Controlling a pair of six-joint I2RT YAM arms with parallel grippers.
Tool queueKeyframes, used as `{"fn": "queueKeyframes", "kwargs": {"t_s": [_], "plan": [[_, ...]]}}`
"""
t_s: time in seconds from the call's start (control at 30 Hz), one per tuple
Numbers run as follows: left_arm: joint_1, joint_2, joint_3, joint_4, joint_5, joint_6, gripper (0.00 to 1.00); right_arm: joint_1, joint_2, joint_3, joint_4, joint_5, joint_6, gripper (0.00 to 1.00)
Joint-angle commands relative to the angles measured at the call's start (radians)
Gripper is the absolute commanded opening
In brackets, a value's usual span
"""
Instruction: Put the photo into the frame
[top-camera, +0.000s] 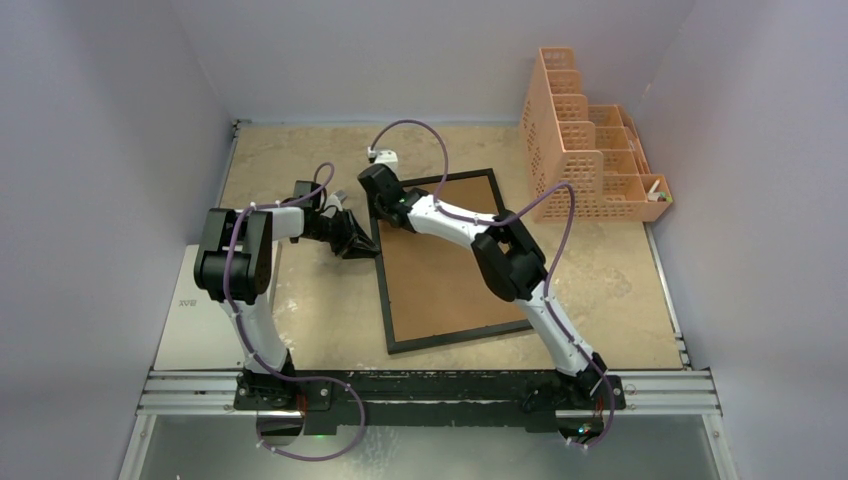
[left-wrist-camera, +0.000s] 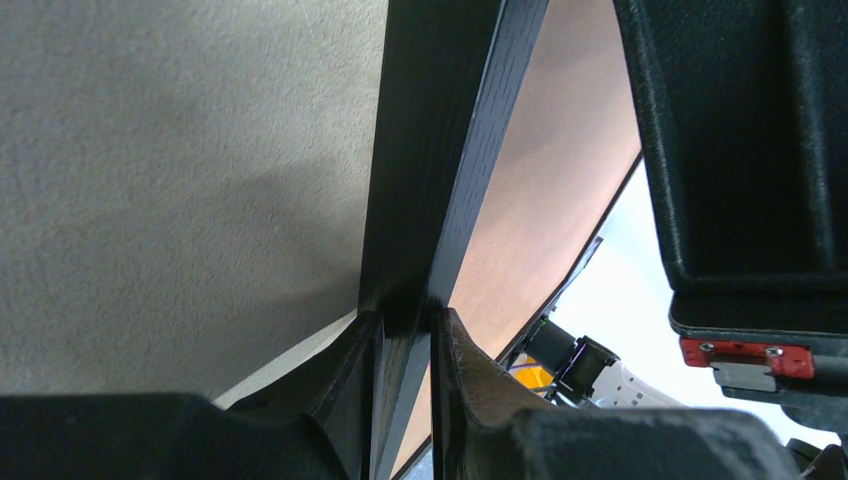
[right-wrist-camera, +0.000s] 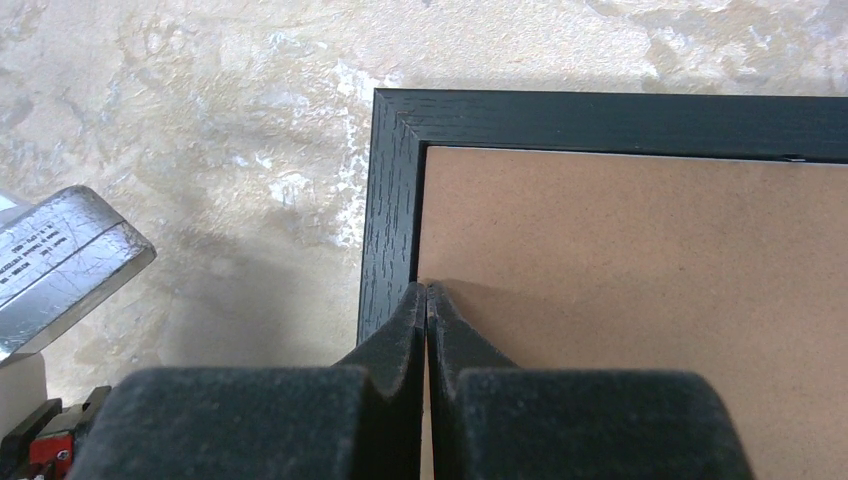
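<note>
Closest up – left gripper (left-wrist-camera: 405, 340) nipped narrow onto the left rail of the frame (left-wrist-camera: 440, 150), one finger (left-wrist-camera: 345, 395) outside the rail, the other on the board side. Just right of that grip, brown backing board (top-camera: 440, 280) facing up, frame lying back-up on the table (top-camera: 620, 280). Next over, right gripper (right-wrist-camera: 427, 295) squeezed fully shut on nothing – tips down at the seam between rail and board, frame corner just ahead of them. Well off to the right of both grippers, peach mesh organizer (top-camera: 590, 150) standing near the back wall.
</note>
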Motion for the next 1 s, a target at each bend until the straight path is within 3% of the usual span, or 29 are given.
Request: {"fn": "queueKeyframes", "kwargs": {"t_s": [0.0,0.23,0.43,0.7,0.87,0.97], "plan": [[-0.024,0.081,-0.067,-0.094,-0.267,0.060,0.17,-0.014,0.218,-0.147,-0.513,0.131,-0.028,0.00],[-0.024,0.080,-0.066,-0.096,-0.276,0.060,0.17,0.004,0.108,-0.213,-0.402,0.352,-0.125,0.00],[-0.024,0.077,-0.066,-0.101,-0.285,0.064,0.17,0.035,0.136,-0.147,-0.389,0.413,-0.221,0.00],[-0.024,0.070,-0.052,-0.105,-0.259,0.068,0.19,0.016,-0.042,-0.131,-0.320,0.107,-0.148,0.00],[-0.024,0.043,-0.033,-0.098,-0.216,0.091,0.32,-0.022,-0.216,-0.085,-0.329,0.061,-0.067,0.00],[-0.024,0.006,-0.022,-0.097,-0.230,0.102,0.41,-0.033,-0.344,-0.148,-0.309,0.080,-0.037,0.09]]}}
